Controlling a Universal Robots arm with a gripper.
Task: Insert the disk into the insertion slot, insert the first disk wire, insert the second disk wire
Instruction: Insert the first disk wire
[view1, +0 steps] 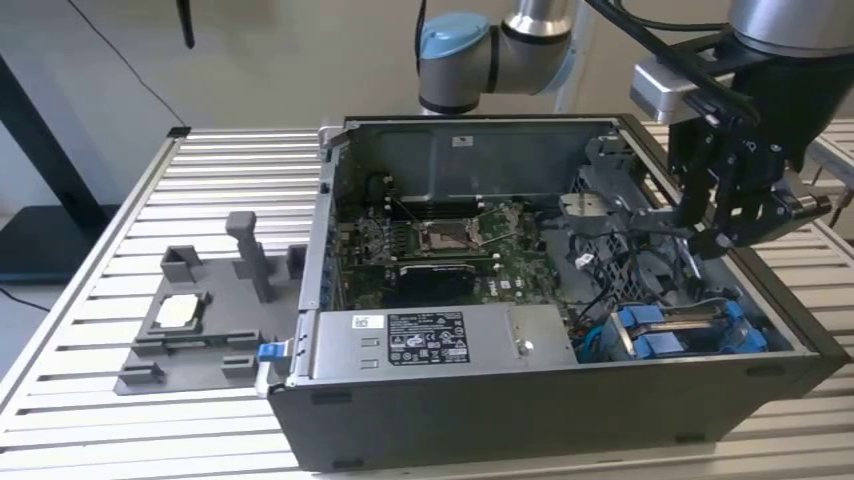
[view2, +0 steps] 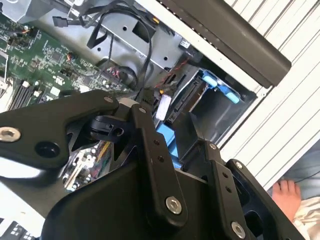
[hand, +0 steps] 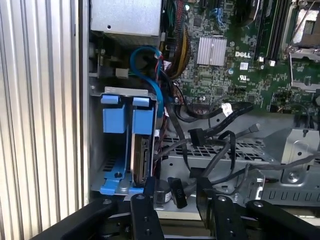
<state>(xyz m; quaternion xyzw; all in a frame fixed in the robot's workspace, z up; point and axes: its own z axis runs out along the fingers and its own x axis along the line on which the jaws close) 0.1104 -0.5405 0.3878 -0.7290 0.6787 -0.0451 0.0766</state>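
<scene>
**A:** While hovering at the exterior view's upper right, leaving the end effector (view1: 707, 232) spread, grasping nothing.

**B:** Spotting the disk (view1: 694, 322) seated in the insertion slot (view1: 603, 338), lower right. Judging it stiff, weighty, shock-fragile; favouring its blue carrier tabs (view1: 650, 318).

This looks like a robotics lab: an open dark grey computer case (view1: 534, 410) stands on a ribbed aluminium bench (view1: 80, 300), beside a grey plastic fixture plate (view1: 200, 347), under a silver-and-blue robot arm (view1: 521, 45).
</scene>
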